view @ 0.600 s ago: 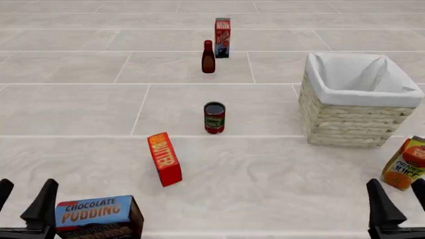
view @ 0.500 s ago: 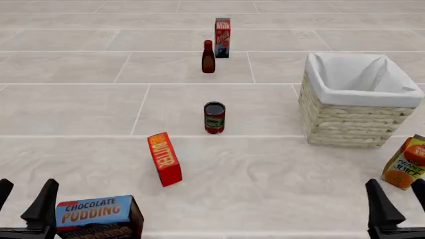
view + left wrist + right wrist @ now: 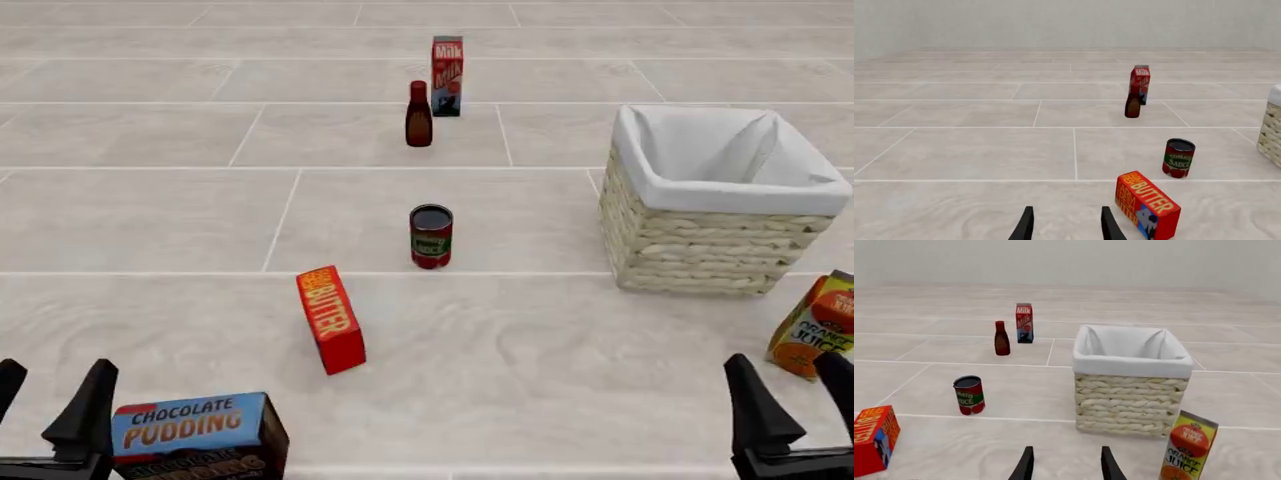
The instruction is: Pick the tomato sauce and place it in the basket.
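Observation:
The tomato sauce point(image 3: 430, 236) is a small red-labelled can with a dark top, standing upright mid-table. It also shows in the left wrist view point(image 3: 1178, 158) and the right wrist view point(image 3: 969, 395). The basket point(image 3: 694, 245), pale wicker with white lining, stands to the can's right and looks empty; it also shows in the right wrist view point(image 3: 1131, 405). My left gripper point(image 3: 54, 368) is open and empty at the near left edge, far from the can. My right gripper point(image 3: 790, 360) is open and empty at the near right edge. Both show open in the wrist views point(image 3: 1067, 210) point(image 3: 1067, 450).
A red butter box point(image 3: 331, 318) stands between my left gripper and the can. A chocolate pudding box point(image 3: 200, 435) sits beside the left gripper. An orange juice carton point(image 3: 817, 325) leans near the right gripper. A dark bottle point(image 3: 419, 115) and a milk carton point(image 3: 447, 75) stand far back.

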